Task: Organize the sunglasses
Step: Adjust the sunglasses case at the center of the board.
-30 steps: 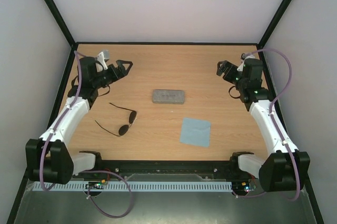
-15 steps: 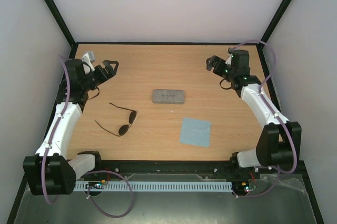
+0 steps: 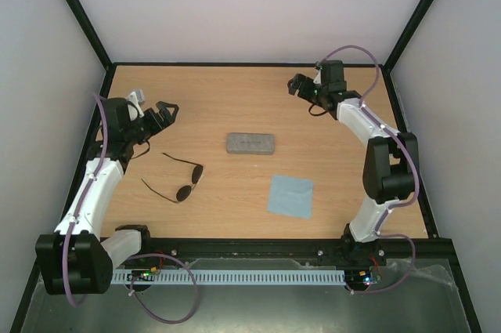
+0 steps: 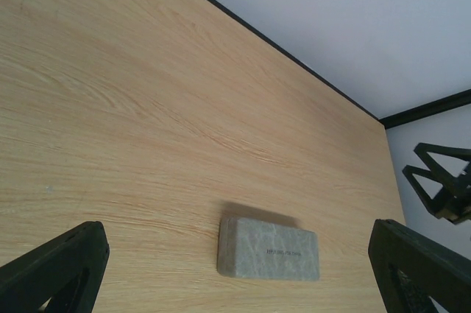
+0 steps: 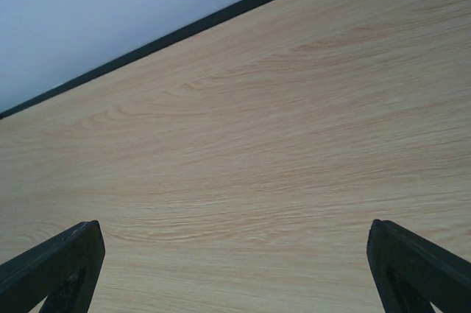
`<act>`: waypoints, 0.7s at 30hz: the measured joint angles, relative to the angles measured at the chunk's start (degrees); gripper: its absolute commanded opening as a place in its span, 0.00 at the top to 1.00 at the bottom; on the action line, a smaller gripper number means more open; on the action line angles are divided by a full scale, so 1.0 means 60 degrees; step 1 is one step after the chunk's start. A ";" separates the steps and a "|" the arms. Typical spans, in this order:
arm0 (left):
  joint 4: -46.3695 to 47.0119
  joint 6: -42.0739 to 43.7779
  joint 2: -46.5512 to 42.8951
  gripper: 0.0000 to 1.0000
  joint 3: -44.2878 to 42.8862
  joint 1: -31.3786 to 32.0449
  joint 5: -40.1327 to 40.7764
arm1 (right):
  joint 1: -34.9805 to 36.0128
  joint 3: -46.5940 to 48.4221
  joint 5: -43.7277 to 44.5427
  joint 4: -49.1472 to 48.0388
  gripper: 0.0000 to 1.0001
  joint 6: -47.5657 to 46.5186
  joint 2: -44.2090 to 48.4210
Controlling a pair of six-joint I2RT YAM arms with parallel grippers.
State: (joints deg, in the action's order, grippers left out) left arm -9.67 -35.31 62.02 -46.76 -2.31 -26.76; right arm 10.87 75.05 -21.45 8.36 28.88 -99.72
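Showing the jaws spread wide on both arms and gripping nothing: the left gripper (image 3: 163, 110) hovering near the left edge of the table (image 3: 235, 98), toward its far left corner, and the right gripper (image 3: 296, 85) hanging near the far edge, toward the far right corner. Presenting the sunglasses (image 3: 190, 182) lying flat on the wood in the left half of the table, nearer the near edge than the far one, temple arms unfolded and reaching toward the left edge, well apart from both grippers. Showing a grey rectangular case (image 3: 250, 143) lying closed near the centre of the table, to the right of the sunglasses and farther back, not touching them. Showing a light blue square cloth (image 3: 290, 196) lying flat right of centre, toward the near edge, touching neither case nor sunglasses. Framing, in the left wrist view, the case between two dark fingers (image 4: 59, 269), with the right gripper appearing beyond at the right margin; framing, in the right wrist view, wood grain and the table's black rim above its own fingers (image 5: 51, 265).
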 measured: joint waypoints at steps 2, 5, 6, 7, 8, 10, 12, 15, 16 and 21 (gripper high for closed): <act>0.0000 0.0011 0.0011 0.01 0.0004 0.0004 -0.0015 | 0.0044 0.0240 -0.0073 0.0007 0.01 -0.0025 -0.0379; -0.0025 0.0058 0.0004 0.00 0.0004 0.0004 0.0015 | 0.0142 0.0627 -0.0164 0.0022 0.09 -0.0069 -0.0973; -0.0022 0.0069 -0.0026 0.00 0.0036 0.0004 0.0047 | 0.0197 0.0721 -0.0211 0.0022 0.15 -0.0095 -0.1144; -0.0029 0.0073 -0.0062 0.00 0.0076 0.0004 0.0066 | 0.0273 0.0852 -0.0288 0.0033 0.19 -0.0113 -0.1351; -0.0025 0.0069 -0.0146 0.01 0.0168 0.0007 0.0106 | 0.0335 0.0947 -0.0357 0.0029 0.25 -0.0135 -0.1508; -0.0055 0.0062 -0.0317 0.01 0.0401 0.0029 0.0164 | 0.0506 0.1224 -0.0521 0.0036 0.33 -0.0182 -0.1923; -0.0102 0.0025 -0.0415 0.01 0.0583 0.0113 0.0262 | 0.0685 0.1548 -0.0688 0.0040 0.41 -0.0222 -0.2353; -0.0200 -0.0066 -0.0423 0.00 0.0699 0.0277 0.0441 | 0.0965 0.2055 -0.0925 0.0066 0.51 -0.0229 -0.3020; -0.0237 -0.0109 -0.0423 0.01 0.0721 0.0350 0.0510 | 0.1042 0.2153 -0.0994 0.0062 0.52 -0.0240 -0.3184; -0.0390 -0.0280 -0.0499 0.00 0.0809 0.0674 0.0845 | 0.1450 0.2229 -0.1213 0.0127 0.52 -0.0248 -0.3614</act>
State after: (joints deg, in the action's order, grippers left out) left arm -12.01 -36.99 59.02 -41.91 1.74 -21.69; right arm 19.57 88.42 -28.73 9.13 27.40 -121.40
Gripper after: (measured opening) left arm 0.995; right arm 0.483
